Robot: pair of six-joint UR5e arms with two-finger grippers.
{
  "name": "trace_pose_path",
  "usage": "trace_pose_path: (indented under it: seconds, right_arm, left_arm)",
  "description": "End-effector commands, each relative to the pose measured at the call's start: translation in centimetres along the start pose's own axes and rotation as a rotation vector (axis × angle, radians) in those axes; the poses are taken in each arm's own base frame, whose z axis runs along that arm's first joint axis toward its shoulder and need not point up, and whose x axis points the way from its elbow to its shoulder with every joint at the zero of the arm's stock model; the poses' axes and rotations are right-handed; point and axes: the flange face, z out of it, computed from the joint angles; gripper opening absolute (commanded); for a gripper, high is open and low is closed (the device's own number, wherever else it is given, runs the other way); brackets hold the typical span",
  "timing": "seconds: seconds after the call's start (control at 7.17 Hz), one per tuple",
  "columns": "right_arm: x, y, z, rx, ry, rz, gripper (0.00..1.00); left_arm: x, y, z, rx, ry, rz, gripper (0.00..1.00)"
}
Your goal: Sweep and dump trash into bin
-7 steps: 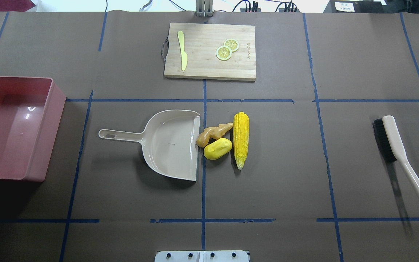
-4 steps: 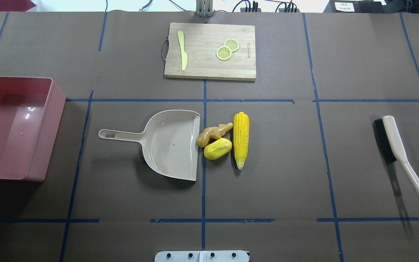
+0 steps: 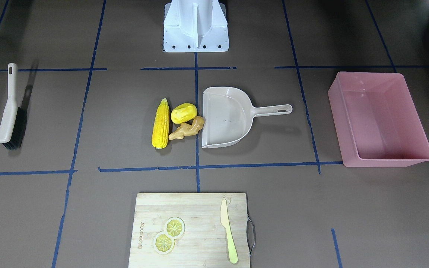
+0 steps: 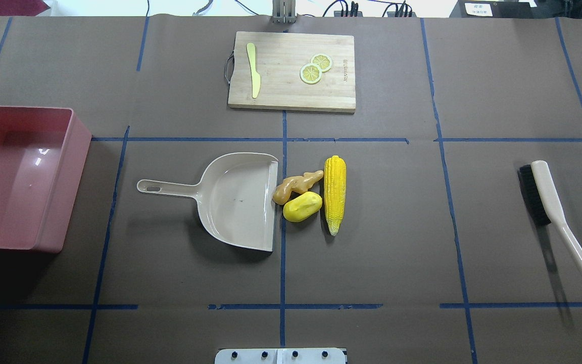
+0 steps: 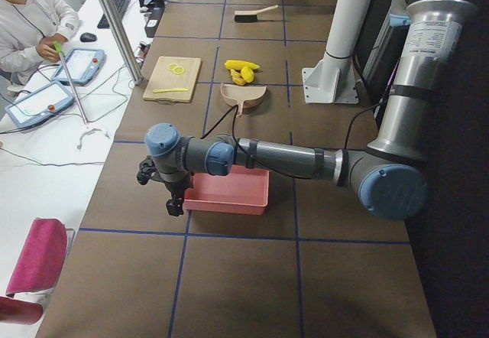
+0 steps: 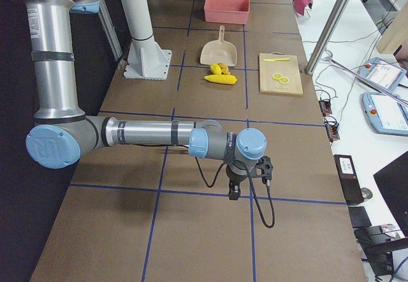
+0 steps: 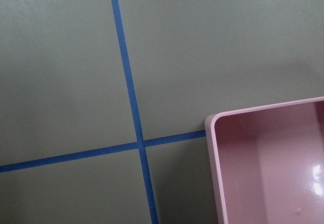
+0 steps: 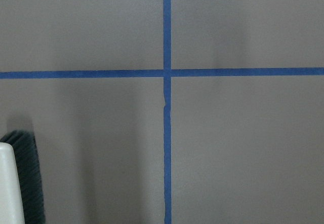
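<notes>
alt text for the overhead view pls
Ginger root, potato-like piece and corn cob lie at the mouth of a beige dustpan mid-table. Pink bin far left, brush far right, cutting board beyond.

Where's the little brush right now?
In the overhead view, the brush lies alone at the far right of the table, on the robot's right side, well away from the corn and dustpan.

I am reading only one mark with any certainty: the UR logo on the blue joint cap (image 6: 48,147) of my right arm (image 6: 140,132). The cutting board (image 3: 199,208) is carrying a short brand line printed along one edge. A white label (image 4: 478,8) is sitting beyond the tabletop (image 4: 397,227), but both are showing too small for me to read.
</notes>
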Motion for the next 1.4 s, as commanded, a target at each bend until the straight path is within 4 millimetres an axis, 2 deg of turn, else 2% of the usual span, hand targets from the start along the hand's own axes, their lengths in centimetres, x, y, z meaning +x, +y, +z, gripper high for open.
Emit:
trace_pose_path:
  seconds: [0.0,0.14,0.28,0.42,0.56,0.7,0.98,1.12,1.26]
  right_arm:
    - [-0.3,-0.1,-0.2,0.005,0.000,-0.005,1.00]
    - [-0.3,-0.1,-0.3,0.007,0.000,-0.006,1.00]
    - [-0.4,-0.1,-0.3,0.011,-0.009,-0.008,1.00]
    - [-0.6,-0.1,-0.5,0.014,-0.015,-0.011,1.00]
    - [-1.0,-0.1,-0.8,0.022,-0.016,-0.019,1.00]
    - [-0.7,0.2,-0.4,0.013,-0.018,-0.011,1.00]
    - [-0.1,3.7,0.3,0.004,-0.014,0.004,1.00]
    - [-1.2,3.8,-0.6,0.021,-0.034,-0.008,1.00]
    - [-2.3,4.5,-1.0,0.032,-0.083,-0.022,1.00]
  left_arm:
    - [0.4,-0.1,-0.3,0.005,0.000,0.010,1.00]
    - [0.2,0.0,-0.1,0.002,-0.001,0.006,1.00]
    - [-0.2,1.3,0.2,-0.002,-0.002,-0.001,1.00]
    - [0.7,3.1,-0.5,0.012,-0.001,0.019,1.00]
    - [1.5,3.9,-1.1,0.023,0.000,0.030,1.00]
    - [1.5,4.1,-0.9,0.014,0.010,0.024,1.00]
    - [4.8,1.3,-2.4,0.053,0.086,0.074,1.00]
    - [7.5,-1.3,-4.5,0.126,0.090,0.159,1.00]
    - [9.6,-1.7,-5.4,0.168,0.122,0.222,1.00]
